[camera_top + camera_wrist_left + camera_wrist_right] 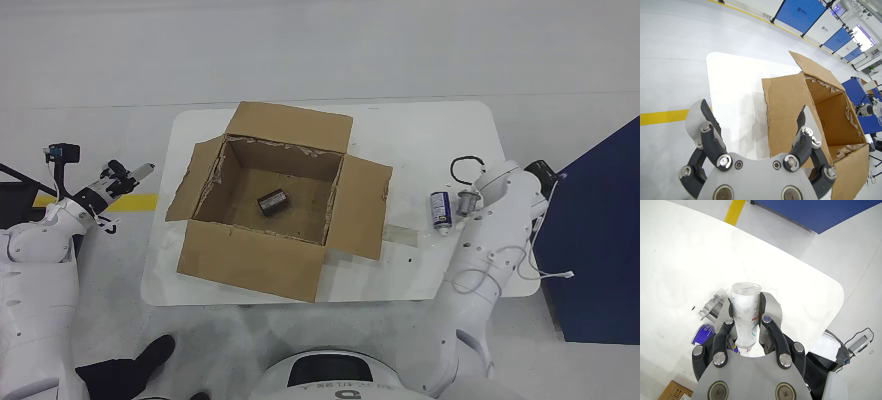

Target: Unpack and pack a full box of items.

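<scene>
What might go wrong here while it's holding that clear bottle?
The bottle looks smooth, so it may slip in the right gripper. The can and metal part sit close beside it and might get knocked. Torn edges on the box could snag an arm.

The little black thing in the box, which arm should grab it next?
Probably left: the left gripper is open and empty near the box, while the right gripper is shut on a clear bottle.

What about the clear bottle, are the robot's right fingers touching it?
Touching. The right wrist view shows the right fingers pressed against both sides of the clear bottle, with no gap.
</scene>
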